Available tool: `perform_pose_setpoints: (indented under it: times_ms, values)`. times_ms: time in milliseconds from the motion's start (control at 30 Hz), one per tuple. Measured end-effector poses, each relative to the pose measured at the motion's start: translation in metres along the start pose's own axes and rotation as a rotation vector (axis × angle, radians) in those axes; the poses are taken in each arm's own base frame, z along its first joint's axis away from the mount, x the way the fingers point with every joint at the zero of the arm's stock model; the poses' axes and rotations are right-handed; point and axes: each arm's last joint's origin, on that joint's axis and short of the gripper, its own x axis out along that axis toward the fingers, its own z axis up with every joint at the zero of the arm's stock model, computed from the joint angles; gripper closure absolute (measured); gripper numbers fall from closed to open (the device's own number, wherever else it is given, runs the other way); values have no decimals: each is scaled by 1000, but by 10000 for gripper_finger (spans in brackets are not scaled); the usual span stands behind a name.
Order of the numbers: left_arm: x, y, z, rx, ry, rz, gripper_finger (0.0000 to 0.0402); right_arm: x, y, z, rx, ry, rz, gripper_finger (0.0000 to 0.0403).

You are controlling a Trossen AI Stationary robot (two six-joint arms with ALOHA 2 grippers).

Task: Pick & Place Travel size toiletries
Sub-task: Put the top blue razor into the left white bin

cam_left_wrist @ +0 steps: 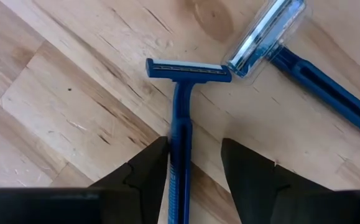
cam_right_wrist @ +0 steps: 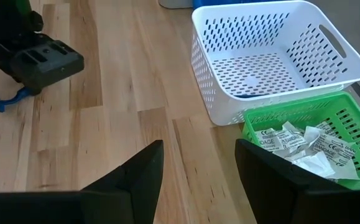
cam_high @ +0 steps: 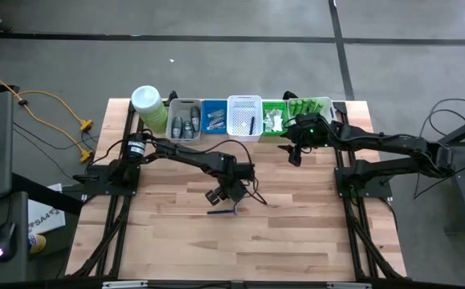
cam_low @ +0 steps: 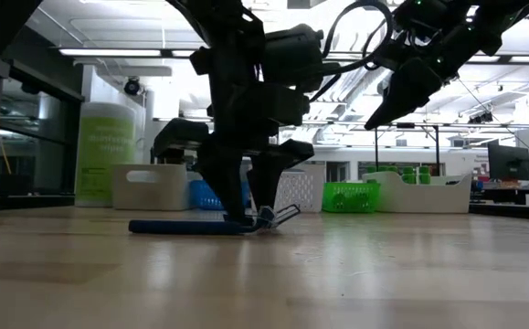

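- With the left pincer [cam_left_wrist: 195, 171] spread around the handle of the slim blue plastic razor [cam_left_wrist: 183, 112] lying flat on the pale wooden counter [cam_high: 296, 233], one finger already touches it, so an off-centre squeeze could skid it.
- The second blue razor with a clear plastic cap [cam_left_wrist: 267, 34] lies just beside; a nudge could drag it along.
- Right pincer [cam_right_wrist: 198, 168] hangs spread and empty near the white perforated basket [cam_right_wrist: 279, 62], risking nothing unless it swings in.
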Motion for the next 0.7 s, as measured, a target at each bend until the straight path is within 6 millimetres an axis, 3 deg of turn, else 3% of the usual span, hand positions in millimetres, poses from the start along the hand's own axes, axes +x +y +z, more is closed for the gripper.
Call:
perform_pose_setpoints:
  times_ms: [200, 500, 700]
  values:
    - [1, 4, -4, -13, 8, 15, 268, 0, 0, 0, 2, 0, 0, 210]
    - [0, 12, -8, -25, -13, 44, 379, 0, 0, 0, 21, 1, 1, 210]
    - [-5, 15, -7, -104, -33, 74, 378, 0, 1, 0, 21, -3, 23, 210]
